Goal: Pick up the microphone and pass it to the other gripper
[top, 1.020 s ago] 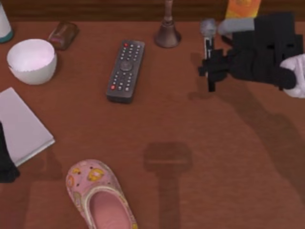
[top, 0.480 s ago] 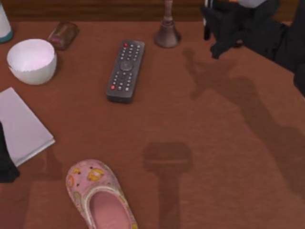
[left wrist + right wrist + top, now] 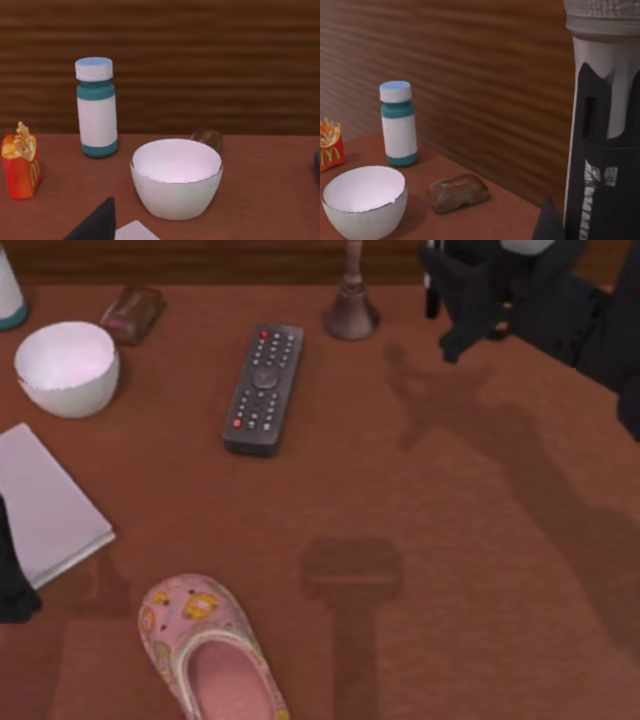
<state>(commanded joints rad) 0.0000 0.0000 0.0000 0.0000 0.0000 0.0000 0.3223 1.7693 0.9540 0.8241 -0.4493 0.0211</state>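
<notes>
A: Where is the mic sitting?

B: The right pincer [image 3: 447, 302] is gripping the mic [image 3: 602, 130], holding it upright above the counter's [image 3: 420, 520] far right corner, beside the bell [image 3: 351, 302].

A: And the left pincer?

B: It is parking at the left edge near the bowl [image 3: 176, 177]; whether its fingers are open I cannot tell.

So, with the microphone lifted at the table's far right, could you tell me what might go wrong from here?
1. The right gripper holds the slim black-handled, silver-headed microphone far from the left gripper, parked at the table's left edge, so the handover needs a long carry and it could slip.
2. Swinging left, it might clip the brass bell or the dark button-covered remote.
</notes>
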